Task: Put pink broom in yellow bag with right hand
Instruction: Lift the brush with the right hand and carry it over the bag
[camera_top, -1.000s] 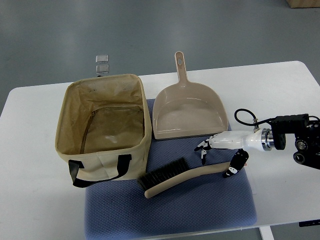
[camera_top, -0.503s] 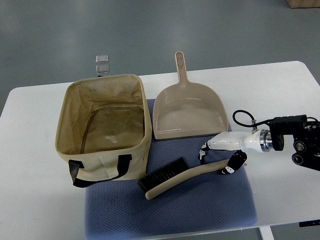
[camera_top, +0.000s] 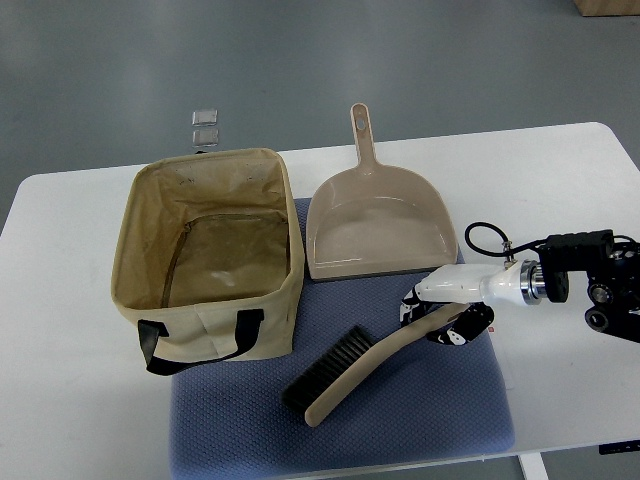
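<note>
Your right robot hand (camera_top: 440, 318) reaches in from the right edge, its white forearm lying nearly level across the counter (camera_top: 560, 180), with a black cable looping above the wrist. The fingers are curled around the handle end of the hand broom (camera_top: 366, 364), clamped on it. You see the broom running down and to the left from that grip, its dark bristles facing up-left, over the blue mat (camera_top: 400, 420). The handle reads beige rather than pink here. It sits just right of the bag's lower corner, outside the bag.

The tan fabric bag (camera_top: 282, 200) stands open on the mat's left part, black strap handle hanging on its near wall. A beige dustpan (camera_top: 378, 222) lies above your hand, handle pointing away. No writing is readable anywhere.
</note>
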